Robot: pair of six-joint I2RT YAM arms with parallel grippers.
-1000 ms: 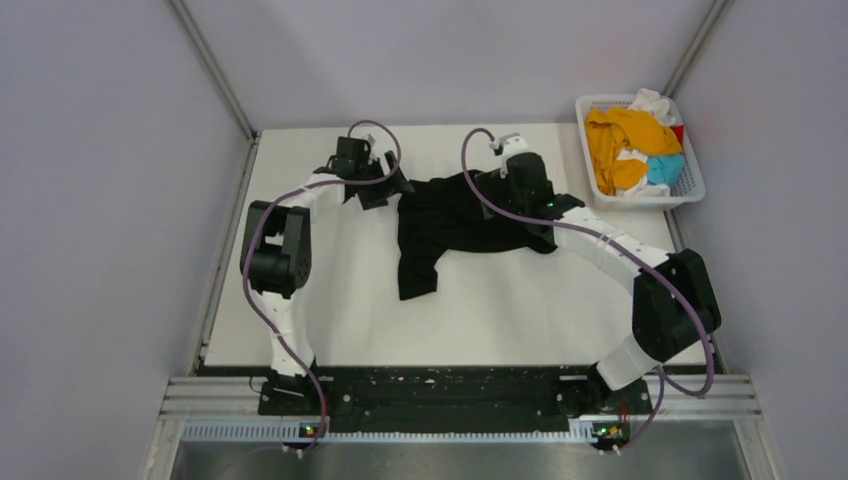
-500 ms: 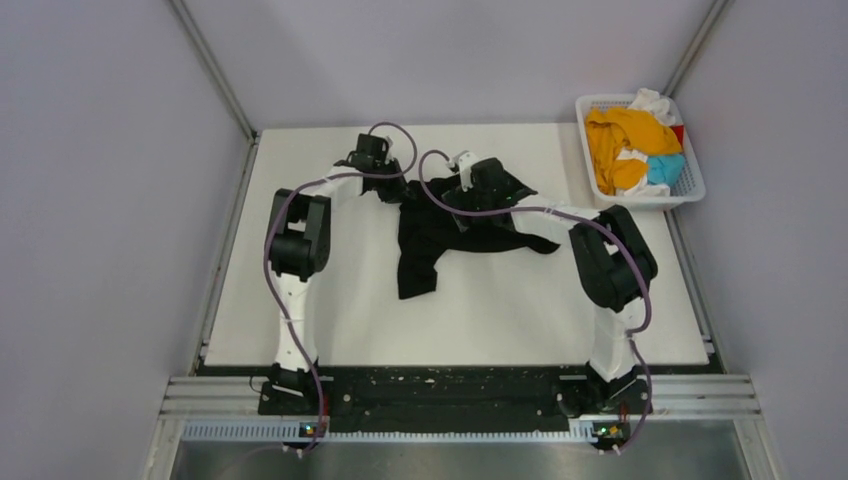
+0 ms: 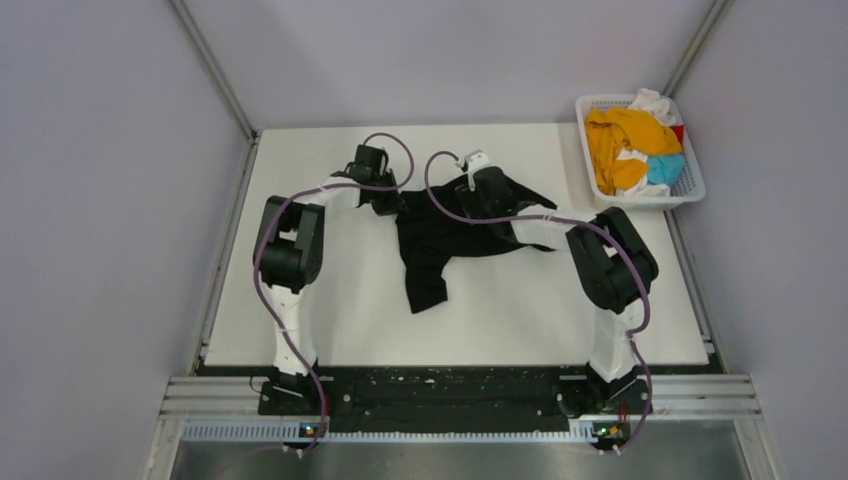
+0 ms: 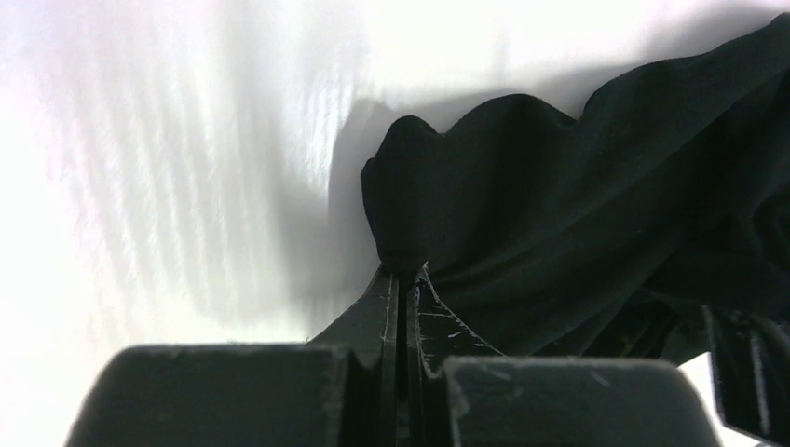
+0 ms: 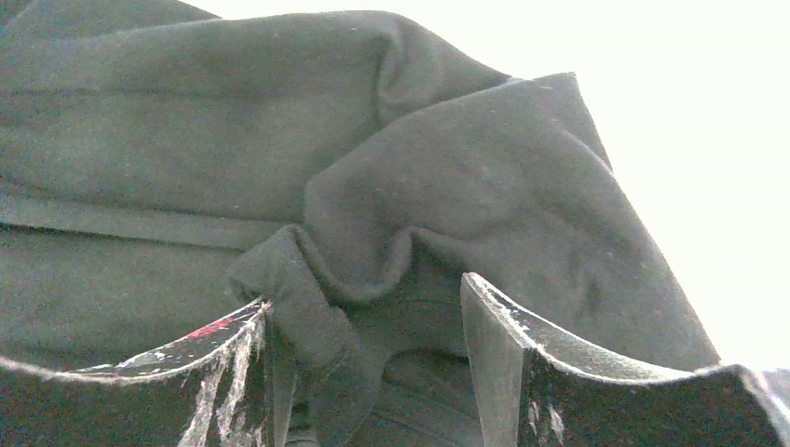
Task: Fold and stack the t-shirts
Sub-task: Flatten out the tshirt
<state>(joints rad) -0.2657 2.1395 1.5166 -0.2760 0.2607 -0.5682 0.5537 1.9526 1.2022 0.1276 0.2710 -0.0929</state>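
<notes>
From above, the black t-shirt [image 3: 432, 240] lies crumpled on the far middle of the table [image 3: 340, 310], the left wrist view shows the left gripper [image 4: 402, 279] pressed together, pinching a fold of it, and the right wrist view shows the right gripper [image 5: 363, 317] spread, with cloth bunched between its fingers.

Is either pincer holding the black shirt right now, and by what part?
The left pincer is shut on a bunched fold at the edge of the black t-shirt. The right pincer is open, astride another fold, not clamped.
</notes>
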